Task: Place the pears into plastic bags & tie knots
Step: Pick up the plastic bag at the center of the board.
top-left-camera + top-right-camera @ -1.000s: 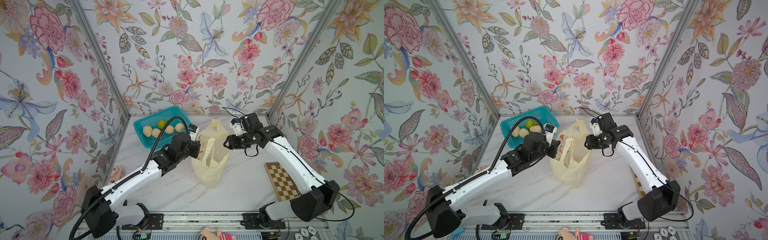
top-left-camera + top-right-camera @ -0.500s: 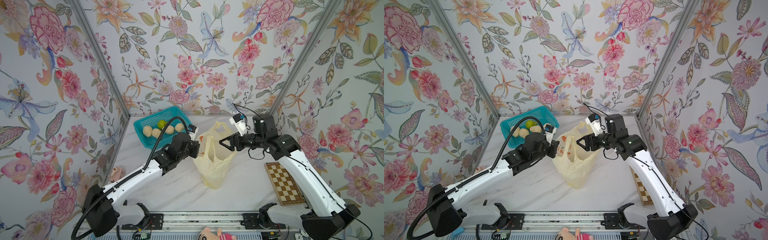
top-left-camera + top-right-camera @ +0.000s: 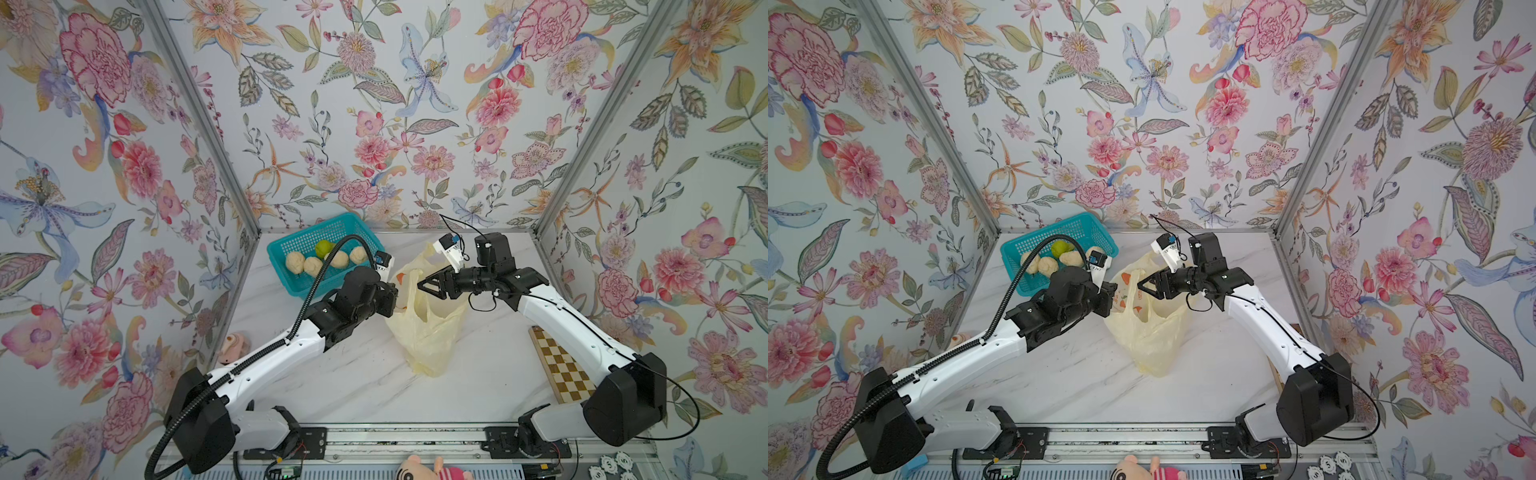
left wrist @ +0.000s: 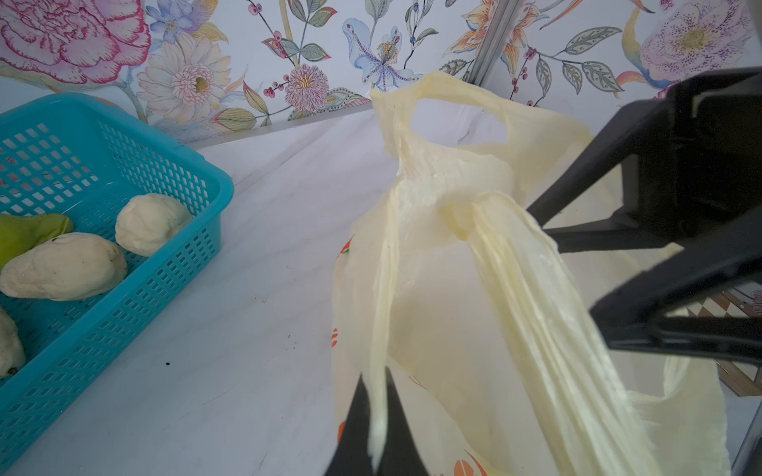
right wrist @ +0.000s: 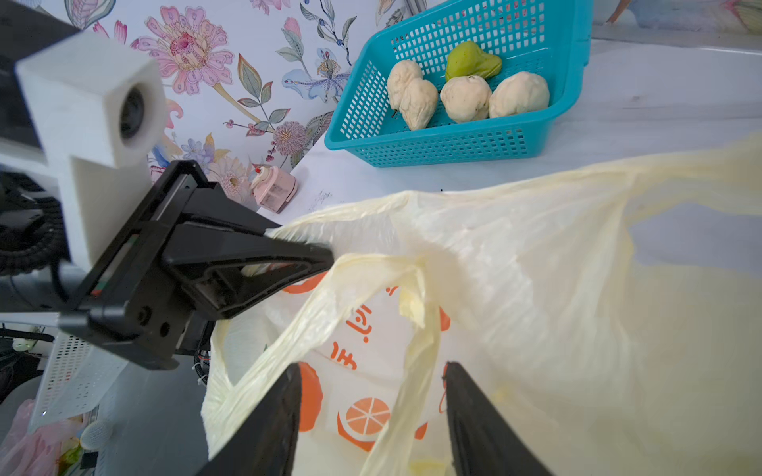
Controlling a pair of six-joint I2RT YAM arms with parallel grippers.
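on the marble table (image 3: 353, 386), left jaws clench a handle of the bag (image 3: 428, 332); right jaws gape astride another strip

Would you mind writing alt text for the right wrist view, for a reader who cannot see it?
A pale-yellow plastic bag printed with oranges fills the view, its edge pinched by the left hand while the open right hand straddles a loose handle strip. Behind, a teal basket holds four cream pears and one green pear.
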